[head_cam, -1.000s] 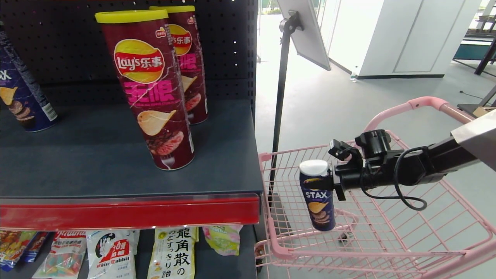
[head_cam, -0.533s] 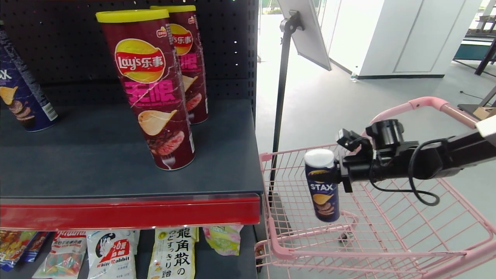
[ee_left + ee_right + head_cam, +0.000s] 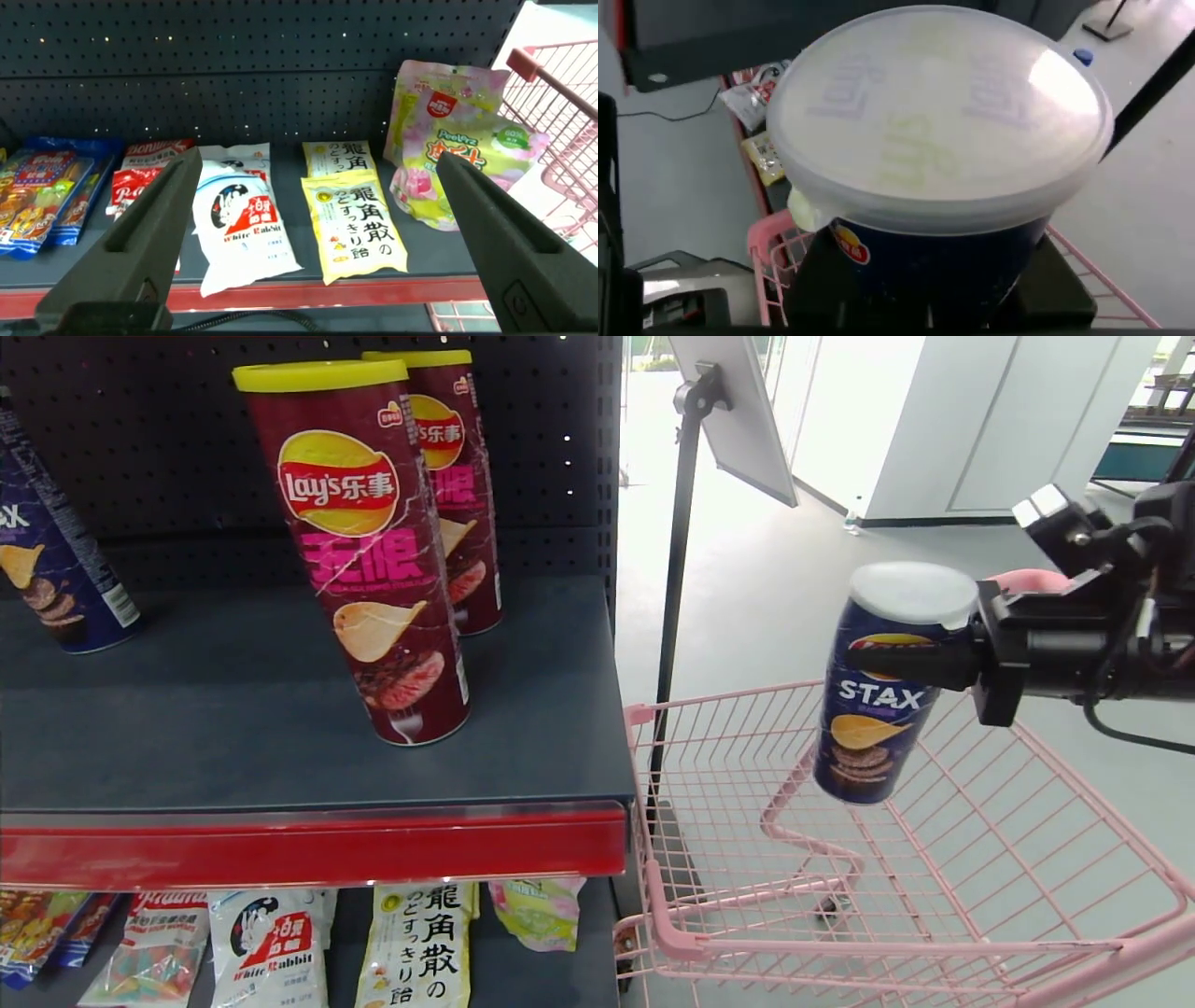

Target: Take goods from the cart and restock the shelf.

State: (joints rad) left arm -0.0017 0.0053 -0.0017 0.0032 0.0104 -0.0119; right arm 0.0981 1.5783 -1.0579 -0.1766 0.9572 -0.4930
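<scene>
The right claw (image 3: 896, 661) is clamped side-on around the upper part of a dark blue chip can (image 3: 873, 737), just under its white plastic lid (image 3: 938, 117). The can's long axis runs nearly vertical, lid up. It tilts a little, so the base swings away from the claw's wrist towards the shelf, and the printed label faces the head camera. It hangs in the air, apart from the pink wire cart (image 3: 840, 952) below the claw.

Out past the can from the claw stands a black sign pole (image 3: 674, 579), between the can and the dark upper shelf (image 3: 233, 728). On that shelf two tall maroon chip canisters with yellow lids stand upright, one (image 3: 373, 551) in front of the other (image 3: 457, 485). A blue canister (image 3: 51, 560) is well beyond them.

The left claw (image 3: 313, 243) is spread wide and holds nothing. It faces the lower shelf, where a white candy bag (image 3: 238, 215), yellow lozenge packets (image 3: 355, 224) and a pink-green pouch (image 3: 458, 140) lie.
</scene>
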